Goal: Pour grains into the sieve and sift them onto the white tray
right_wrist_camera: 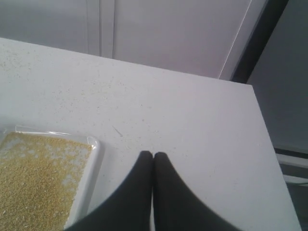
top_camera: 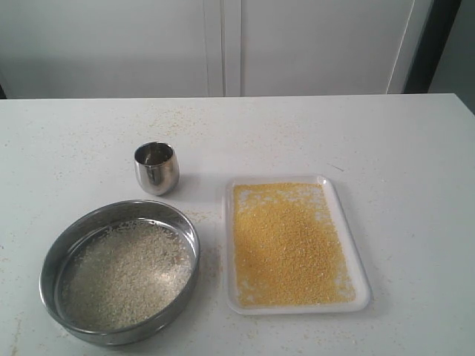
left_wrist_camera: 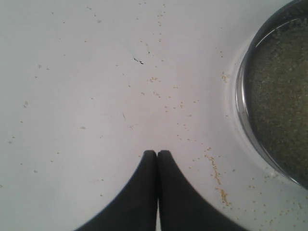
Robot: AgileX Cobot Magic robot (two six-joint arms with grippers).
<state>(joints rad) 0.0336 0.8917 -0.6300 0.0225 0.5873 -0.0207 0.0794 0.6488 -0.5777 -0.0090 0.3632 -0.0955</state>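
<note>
Looks sifted: yellow grains (top_camera: pixel 286 245) on white tray (top_camera: pixel 297 308), whitish grains (top_camera: pixel 126 274) in sieve (top_camera: pixel 122 335). Left end effector (left_wrist_camera: pixel 157 155) nearly shut, likely holding something thin; right end effector (right_wrist_camera: pixel 153 156) pressed together, empty; stay clear, don't nudge sieve.

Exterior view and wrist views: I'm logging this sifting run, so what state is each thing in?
sieve, holds whitish grains
white tray, covered with yellow grains
cup, upright, looks empty
left tool, nearly shut, likely holding something thin
right tool, shut, holding nothing

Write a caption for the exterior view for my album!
Sifted: whitish grains in the sieve, yellow grains on the white tray, steel cup upright nearby.
</note>
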